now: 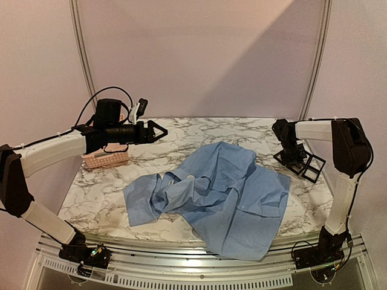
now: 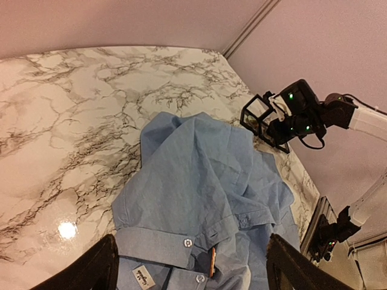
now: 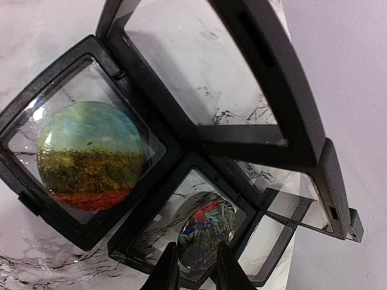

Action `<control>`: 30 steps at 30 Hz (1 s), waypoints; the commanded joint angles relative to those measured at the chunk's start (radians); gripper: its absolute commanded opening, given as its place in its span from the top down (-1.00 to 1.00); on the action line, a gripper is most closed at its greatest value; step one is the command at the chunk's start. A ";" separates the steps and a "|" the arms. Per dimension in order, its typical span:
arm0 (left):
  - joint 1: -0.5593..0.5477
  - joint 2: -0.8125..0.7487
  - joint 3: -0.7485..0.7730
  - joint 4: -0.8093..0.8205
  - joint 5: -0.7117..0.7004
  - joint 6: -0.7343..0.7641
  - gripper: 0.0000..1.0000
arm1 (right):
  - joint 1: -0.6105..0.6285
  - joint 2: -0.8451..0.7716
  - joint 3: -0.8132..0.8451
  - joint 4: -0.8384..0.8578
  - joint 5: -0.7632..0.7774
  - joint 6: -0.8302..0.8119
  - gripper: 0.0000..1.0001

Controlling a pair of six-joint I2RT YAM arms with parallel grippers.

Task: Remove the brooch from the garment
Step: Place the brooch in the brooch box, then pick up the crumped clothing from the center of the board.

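Brooch point(image 3: 208, 232) — small, multicoloured — lies in the smaller black case point(image 3: 233, 192) at the counter's point(image 1: 109, 193) right edge, off the garment point(image 1: 224, 193). The right pincer point(image 3: 195, 269) flanks it, set narrow — grip unclear. The left pincer point(image 1: 162, 131) gapes, well apart.

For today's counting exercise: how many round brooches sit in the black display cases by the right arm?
2. A large landscape brooch fills the left case; a smaller multicoloured brooch lies in the lower case, ahead of the right gripper. More could be hidden under the shirt.
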 commanded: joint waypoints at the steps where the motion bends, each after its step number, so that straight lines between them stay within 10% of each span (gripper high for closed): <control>1: 0.007 0.018 0.015 -0.004 0.011 0.006 -0.68 | -0.004 0.000 0.033 0.011 -0.056 0.012 0.55; 14: 0.003 0.046 0.019 -0.004 0.019 -0.008 -0.68 | -0.003 -0.127 0.080 -0.020 -0.206 0.041 0.10; 30: -0.074 0.163 -0.049 -0.089 -0.104 -0.142 -0.71 | 0.065 -0.351 -0.090 0.335 -0.967 0.121 -0.41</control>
